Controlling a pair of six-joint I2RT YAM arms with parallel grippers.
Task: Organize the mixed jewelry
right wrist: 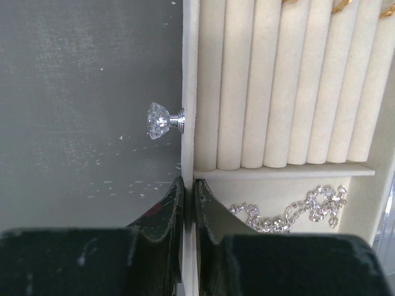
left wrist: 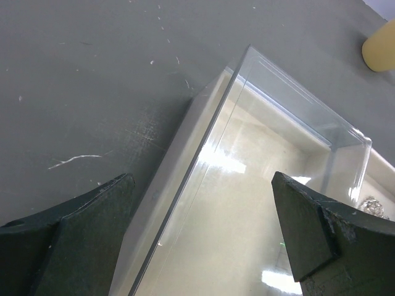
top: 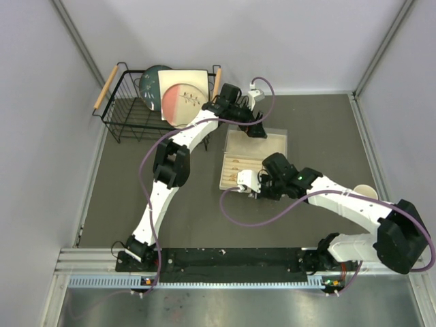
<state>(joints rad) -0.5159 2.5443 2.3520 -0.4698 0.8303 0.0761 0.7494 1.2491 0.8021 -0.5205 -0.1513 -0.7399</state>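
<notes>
The right end effector [right wrist: 189,182] is clenched on the front wall of the tray [right wrist: 189,92], just at 6 o'clock from the knob [right wrist: 159,120]. The left end effector [left wrist: 202,185] is released, its fingers spread either side of the clear lid [left wrist: 290,105] without visibly touching it.

The step looks like steadying or sliding the tray while the other arm deals with the lid. To do it well, I would keep the right grip low and square on the thin wall and move it straight along the bench [top: 320,136], so the tray neither tilts nor shakes its contents. The left fingers should close on the lid's edge only, since clear plastic is slippery and its edge is hard to judge.

The jewelry already sits in the tray:
- One silver chain [right wrist: 290,213] lies loose in the compartment at 3 o'clock from the right fingers.
- Gold pieces [right wrist: 342,6] show at 12 o'clock among the rolls [right wrist: 265,86]. They are cut off by the frame, so at least two, but I cannot tell more.
- One silver cluster [left wrist: 373,206] shows at the left wrist view's 4 o'clock edge. Whether it is a stud or more chain I cannot tell.

Elsewhere there are one knob, one cup [top: 364,193], and one rack [top: 126,112] holding two plates [top: 184,99].
</notes>
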